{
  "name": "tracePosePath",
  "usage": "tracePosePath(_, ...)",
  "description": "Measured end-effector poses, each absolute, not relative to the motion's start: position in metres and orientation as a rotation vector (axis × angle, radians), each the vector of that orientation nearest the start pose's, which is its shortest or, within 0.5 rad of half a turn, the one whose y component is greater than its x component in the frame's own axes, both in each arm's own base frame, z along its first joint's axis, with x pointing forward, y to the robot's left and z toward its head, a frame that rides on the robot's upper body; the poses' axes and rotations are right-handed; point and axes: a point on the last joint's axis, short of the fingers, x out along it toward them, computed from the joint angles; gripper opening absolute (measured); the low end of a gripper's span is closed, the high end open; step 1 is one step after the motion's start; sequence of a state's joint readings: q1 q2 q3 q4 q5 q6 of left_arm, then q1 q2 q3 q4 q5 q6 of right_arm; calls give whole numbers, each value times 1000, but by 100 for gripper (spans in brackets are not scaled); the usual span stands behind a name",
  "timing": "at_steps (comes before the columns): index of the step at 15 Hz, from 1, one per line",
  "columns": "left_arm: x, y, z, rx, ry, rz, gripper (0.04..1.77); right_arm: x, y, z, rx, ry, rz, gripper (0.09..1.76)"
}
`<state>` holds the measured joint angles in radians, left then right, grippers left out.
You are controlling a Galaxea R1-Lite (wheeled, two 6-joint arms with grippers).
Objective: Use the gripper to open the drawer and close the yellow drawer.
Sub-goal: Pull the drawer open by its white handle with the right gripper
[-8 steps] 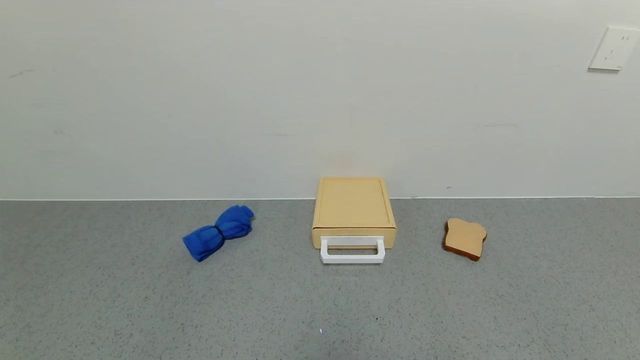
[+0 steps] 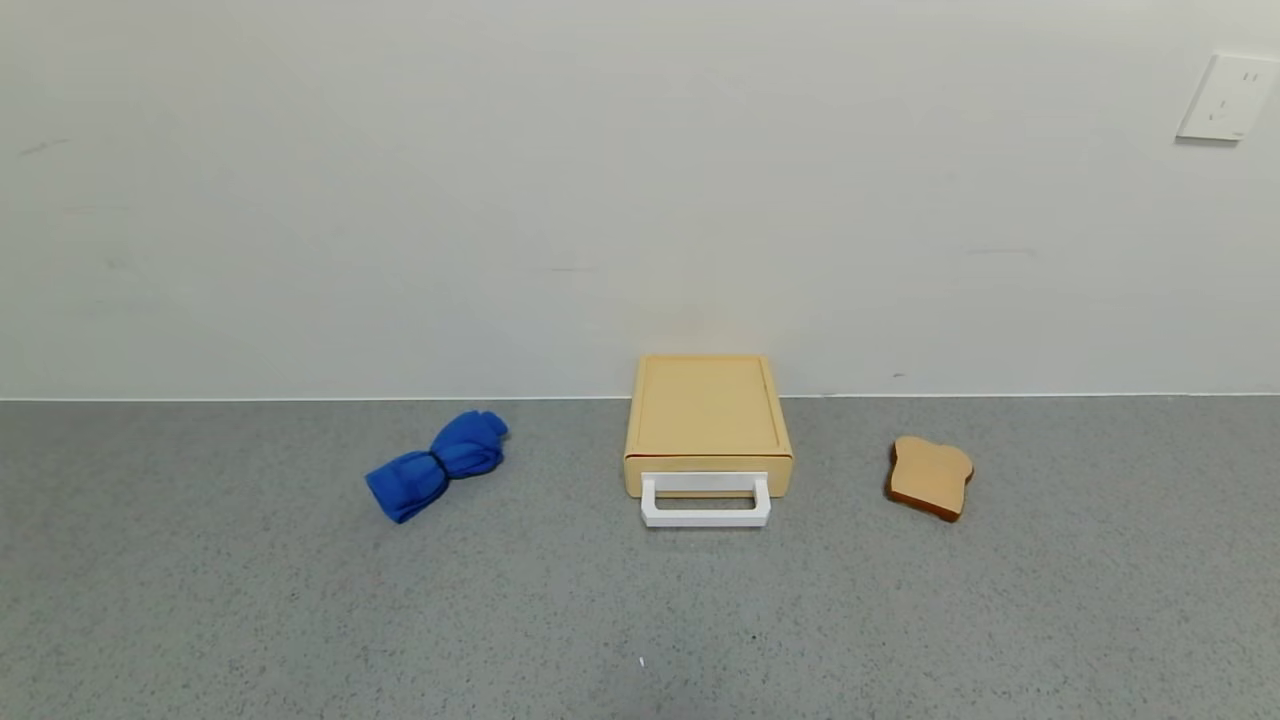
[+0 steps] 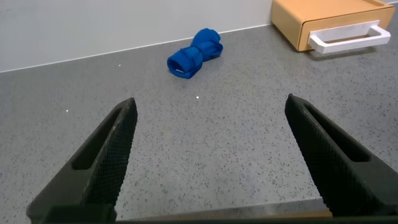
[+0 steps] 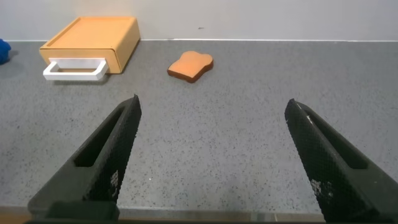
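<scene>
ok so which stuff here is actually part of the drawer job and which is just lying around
Part of the job:
- yellow drawer, shut, against the wall
- its white handle, facing the robot
- left gripper and right gripper, both open, held back from the drawer

Just lying about:
- blue cloth, to the drawer's left
- toast slice, to its right
- wall socket

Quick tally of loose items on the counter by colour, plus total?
Yellow-tan: 1, the flat pale yellow-tan plastic drawer box with a white rectangular loop handle, shut.
Blue: 1, the bunched blue cloth.
Brown-tan: 1, the toast slice.
Total: 3, all on the grey speckled counter.
</scene>
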<state>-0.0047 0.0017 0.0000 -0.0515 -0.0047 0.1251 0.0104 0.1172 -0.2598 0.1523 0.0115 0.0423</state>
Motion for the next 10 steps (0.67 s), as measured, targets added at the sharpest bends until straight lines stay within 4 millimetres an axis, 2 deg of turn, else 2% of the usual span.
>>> tracePosePath(2,-23,0,81,125,-51,-6,172,-24,0,158,41,43,23,170)
tracePosePath(5,-23,0,81,125,-51,-6,172,2,0,211,40,87,29,170)
tracePosePath(7,-23,0,81,125,-51,-6,172,29,1,240,39,127,36,170)
tracePosePath(10,-23,0,81,125,-51,-6,172,78,6,263,35,225,79,170)
